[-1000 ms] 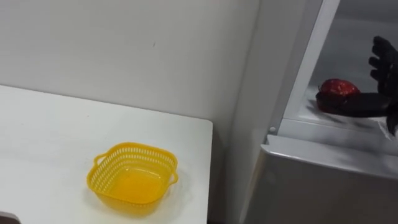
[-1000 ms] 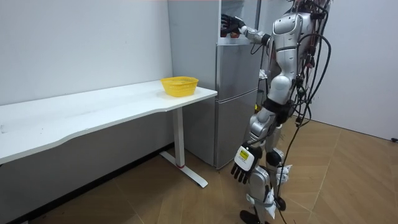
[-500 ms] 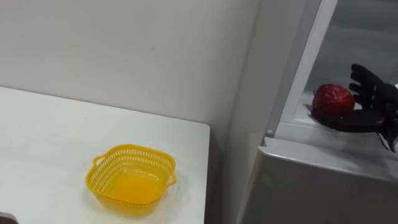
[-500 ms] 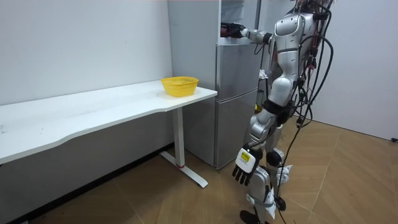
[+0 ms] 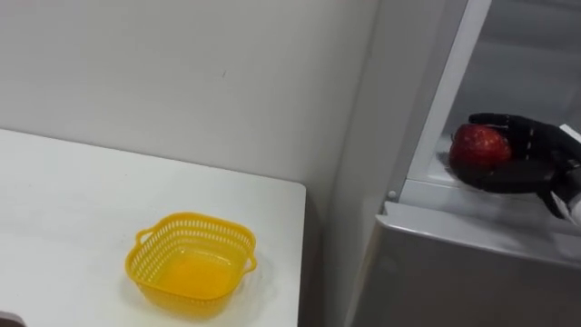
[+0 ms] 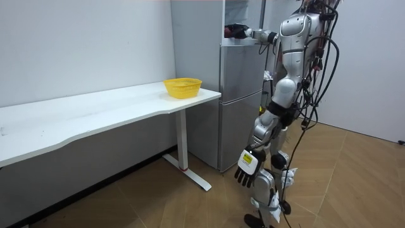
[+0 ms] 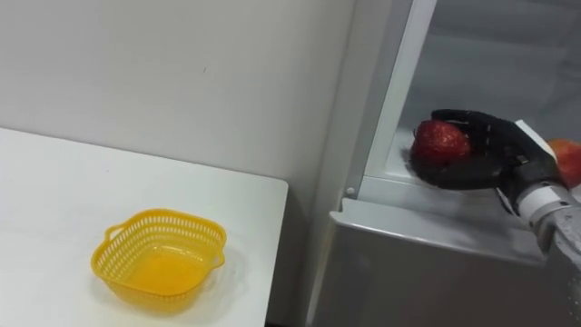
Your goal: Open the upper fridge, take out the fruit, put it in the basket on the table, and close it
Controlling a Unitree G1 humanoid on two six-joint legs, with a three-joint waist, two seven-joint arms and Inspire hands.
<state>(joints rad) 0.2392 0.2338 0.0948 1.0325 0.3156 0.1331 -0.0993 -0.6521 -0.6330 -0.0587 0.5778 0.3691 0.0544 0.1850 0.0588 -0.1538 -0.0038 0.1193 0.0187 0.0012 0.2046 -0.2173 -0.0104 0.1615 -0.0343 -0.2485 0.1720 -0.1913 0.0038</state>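
While the right hand (image 5: 526, 165) has its fingers (image 5: 508, 121) curled over the red fruit (image 5: 478, 145) at the upper fridge (image 5: 454, 193) front lip, the fruit sits in the palm on the table (image 5: 73, 209) side. The yellow basket (image 5: 192, 263) lies down-left, well apart. Count: one fruit held, one reddish thing (image 7: 568, 162) behind the wrist, one basket. Left hand (image 6: 246, 168) hangs relaxed.

plain, evenly lit room, sparsely furnished
in the room view a bare white wall (image 6: 82, 50) fills the upper left and a second pale wall (image 6: 373, 63) closes the right side; a light wooden floor (image 6: 354, 183) of planks runs along the bottom; a long white table (image 6: 95, 114) stands against the left wall, from the left edge to the middle, on a white leg (image 6: 183, 142) with a flat foot.
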